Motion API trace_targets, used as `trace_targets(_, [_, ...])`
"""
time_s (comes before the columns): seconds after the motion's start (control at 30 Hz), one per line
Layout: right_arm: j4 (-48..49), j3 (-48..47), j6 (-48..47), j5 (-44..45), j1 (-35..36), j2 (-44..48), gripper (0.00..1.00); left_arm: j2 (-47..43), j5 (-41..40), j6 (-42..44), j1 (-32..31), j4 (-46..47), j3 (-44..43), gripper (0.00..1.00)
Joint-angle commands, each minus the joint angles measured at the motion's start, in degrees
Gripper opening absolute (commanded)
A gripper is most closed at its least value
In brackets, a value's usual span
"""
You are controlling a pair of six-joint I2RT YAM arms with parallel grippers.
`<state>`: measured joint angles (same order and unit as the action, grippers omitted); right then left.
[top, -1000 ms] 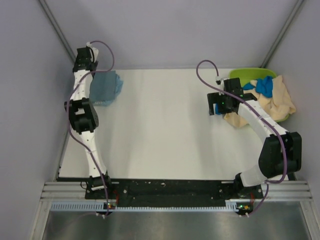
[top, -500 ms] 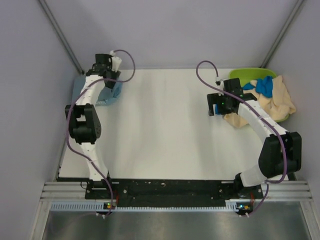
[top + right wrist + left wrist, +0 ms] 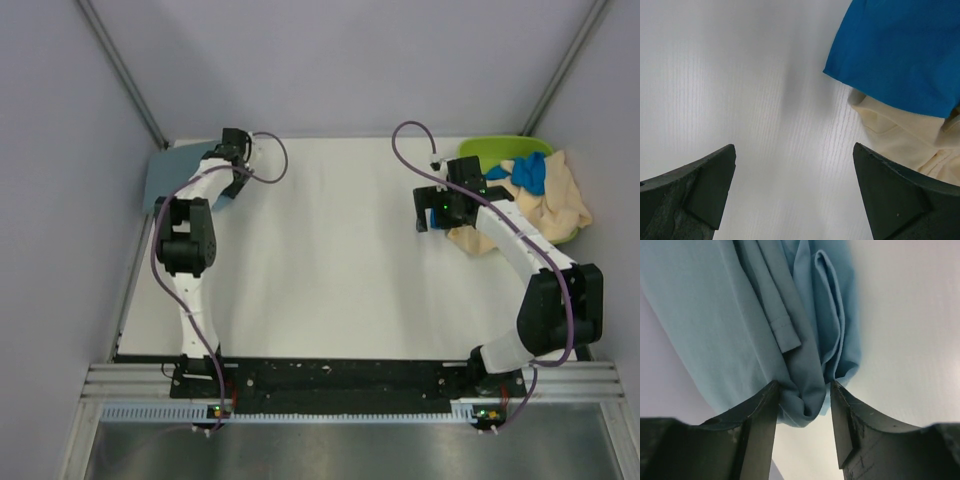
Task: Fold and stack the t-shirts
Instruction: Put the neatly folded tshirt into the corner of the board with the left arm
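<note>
A slate-blue t-shirt [image 3: 170, 178] lies folded at the table's far left corner; the left wrist view shows its layers and a sleeve hem [image 3: 785, 335]. My left gripper [image 3: 232, 170] [image 3: 804, 390] stands at the shirt's right edge, its jaws closing on a bunched fold of the cloth. A bright blue t-shirt [image 3: 530, 172] [image 3: 900, 55] and a cream-beige t-shirt [image 3: 562, 205] [image 3: 900, 140] lie heaped at the far right. Just left of that heap my right gripper [image 3: 430, 215] [image 3: 795, 165] hangs wide open over bare table, holding nothing.
A lime-green tub [image 3: 500, 147] sits under the heap at the back right corner. Grey walls close in the left, back and right sides. The white tabletop [image 3: 330, 250] spans the space between the two arms.
My left arm has swung right along the back edge, from the far left corner to the shirt's right side, uncovering the shirt's left part. The right arm has not moved.
</note>
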<state>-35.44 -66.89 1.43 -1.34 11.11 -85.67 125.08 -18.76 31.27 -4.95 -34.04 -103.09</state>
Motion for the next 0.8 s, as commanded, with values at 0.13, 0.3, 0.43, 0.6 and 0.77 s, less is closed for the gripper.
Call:
trace_targets(0.13, [0.7, -1.9, -0.8, -0.9, -0.5, -0.5, 0.99, -0.5, -8.5, 2.5, -0.8, 6.4, 1.3, 0.13])
trace_targets(0.3, [0.7, -2.0, -0.9, -0.9, -0.6, -0.7, 0.99, -4.7, -8.0, 3.0, -2.9, 7.6, 4.8, 0.0])
trace_targets(0.43, [0.8, -1.9, -0.9, -1.0, -0.6, -0.7, 0.99, -7.7, -7.8, 3.4, -4.2, 8.6, 6.8, 0.0])
trace_targets(0.6, [0.7, -1.8, -1.1, -1.1, -0.5, -0.8, 0.99, -12.2, -6.9, 5.6, -4.9, 11.6, 12.0, 0.0])
trace_targets(0.77, [0.7, -1.8, -1.1, -1.5, -0.5, -1.2, 0.99, -13.2, -2.2, 7.9, -6.3, 11.0, 17.6, 0.0])
